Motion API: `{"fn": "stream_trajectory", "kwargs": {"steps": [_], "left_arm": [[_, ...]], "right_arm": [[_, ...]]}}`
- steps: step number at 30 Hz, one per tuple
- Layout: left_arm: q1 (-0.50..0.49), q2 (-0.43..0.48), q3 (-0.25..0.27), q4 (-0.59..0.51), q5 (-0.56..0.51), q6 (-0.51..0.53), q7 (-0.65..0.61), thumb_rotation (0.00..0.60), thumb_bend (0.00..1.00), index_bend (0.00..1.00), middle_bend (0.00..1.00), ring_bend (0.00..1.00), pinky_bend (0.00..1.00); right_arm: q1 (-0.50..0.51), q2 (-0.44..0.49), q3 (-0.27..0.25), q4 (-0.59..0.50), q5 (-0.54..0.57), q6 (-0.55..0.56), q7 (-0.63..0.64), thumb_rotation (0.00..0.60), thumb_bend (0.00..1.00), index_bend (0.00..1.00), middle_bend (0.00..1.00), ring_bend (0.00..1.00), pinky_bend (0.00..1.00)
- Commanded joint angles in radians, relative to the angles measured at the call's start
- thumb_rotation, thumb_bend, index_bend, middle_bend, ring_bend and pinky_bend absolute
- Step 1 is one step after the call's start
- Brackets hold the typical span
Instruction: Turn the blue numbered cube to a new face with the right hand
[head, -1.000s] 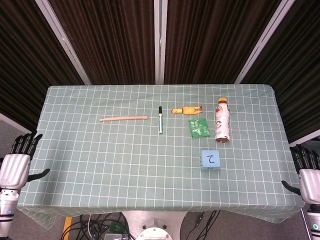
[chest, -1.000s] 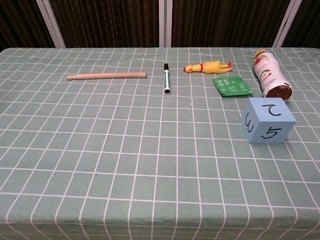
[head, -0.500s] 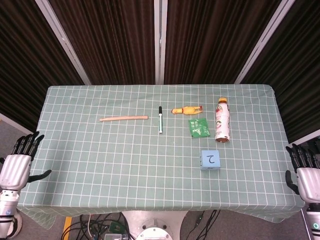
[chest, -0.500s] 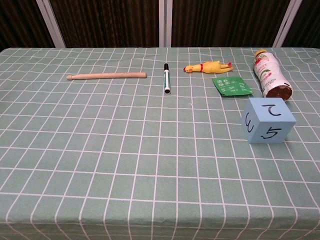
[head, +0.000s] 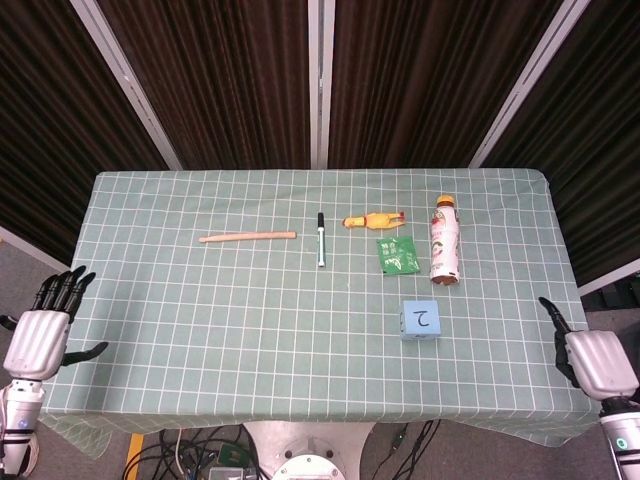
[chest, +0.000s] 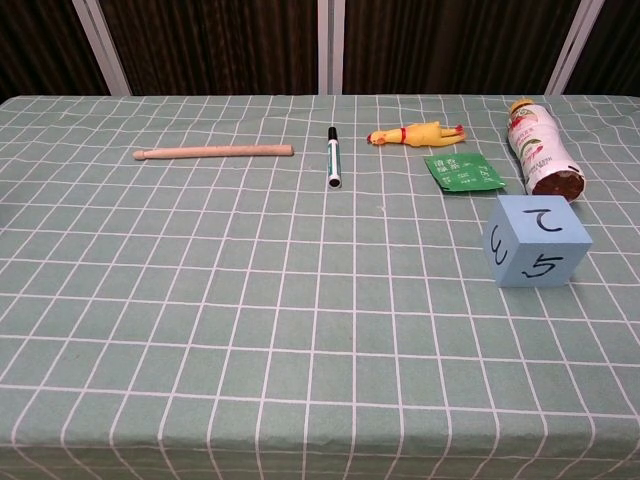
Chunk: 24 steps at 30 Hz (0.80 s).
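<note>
Cube sits near the tabletop's right front edge, untouched, looks light and stiff, best held by two opposite flat sides, while the right hand and left hand hold nothing, the left's fingers apart, the right's curled in

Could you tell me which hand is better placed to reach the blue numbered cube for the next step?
The right hand. It sits at the table's right edge, on the side where the blue numbered cube lies. The left hand is off the far left edge, across the whole table.
</note>
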Motion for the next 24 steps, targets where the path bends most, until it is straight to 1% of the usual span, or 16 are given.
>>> {"fn": "stream_trajectory", "kwargs": {"steps": [1, 5, 11, 17, 20, 24], "left_arm": [[0.002, 0.0, 0.002, 0.003, 0.001, 0.001, -0.005, 0.6, 0.02, 0.03, 0.0, 0.0, 0.0], [0.006, 0.002, 0.004, 0.011, -0.005, 0.001, -0.016, 0.6, 0.02, 0.03, 0.0, 0.0, 0.0], [0.007, 0.005, 0.005, 0.027, -0.011, -0.005, -0.033, 0.6, 0.02, 0.03, 0.0, 0.0, 0.0], [0.003, -0.001, 0.006, 0.044, -0.014, -0.014, -0.049, 0.6, 0.02, 0.03, 0.0, 0.0, 0.0], [0.005, -0.002, 0.006, 0.051, -0.017, -0.014, -0.055, 0.6, 0.02, 0.03, 0.0, 0.0, 0.0], [0.006, 0.002, 0.005, 0.057, -0.022, -0.014, -0.061, 0.6, 0.02, 0.03, 0.0, 0.0, 0.0]], "right_arm": [[0.083, 0.066, -0.021, -0.104, -0.002, -0.157, -0.011, 0.6, 1.0, 0.0, 0.98, 0.84, 0.77], [0.168, 0.1, -0.014, -0.179, 0.046, -0.315, -0.039, 0.6, 1.0, 0.0, 0.99, 0.85, 0.77], [0.277, 0.108, 0.012, -0.245, 0.143, -0.501, -0.057, 0.6, 1.0, 0.0, 0.99, 0.85, 0.77], [0.388, 0.101, 0.042, -0.252, 0.249, -0.672, -0.038, 0.6, 1.0, 0.0, 0.99, 0.85, 0.77], [0.433, 0.09, 0.05, -0.243, 0.296, -0.733, -0.038, 0.6, 1.0, 0.0, 0.99, 0.86, 0.77], [0.471, 0.07, 0.051, -0.232, 0.342, -0.757, -0.068, 0.6, 1.0, 0.0, 0.99, 0.86, 0.77]]}}
